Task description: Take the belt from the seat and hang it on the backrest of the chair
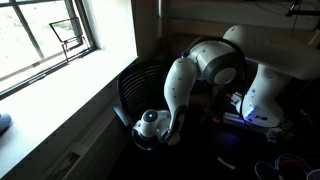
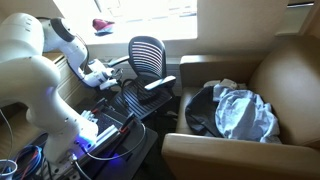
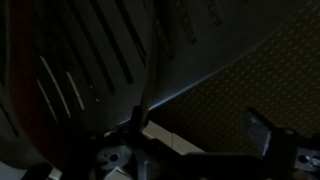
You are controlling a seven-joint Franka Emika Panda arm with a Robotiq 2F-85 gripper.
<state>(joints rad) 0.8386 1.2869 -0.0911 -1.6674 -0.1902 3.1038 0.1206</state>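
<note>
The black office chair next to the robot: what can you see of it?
The office chair is black, with a rounded backrest of ribbed, mesh-like slats, an armrest catching the light and a dark seat. It stands upright near the window, between the robot's arm and a tan armchair. The arm's end is close at its side; whether it touches is unclear. A belt can be made out on it.

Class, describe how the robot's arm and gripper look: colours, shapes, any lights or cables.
The arm is glossy white, built of rounded, bulbous segments with dark bands at the joints. The gripper looks darker, grey and black. A blue-violet light glows near the base, beside tangled cables.
</note>
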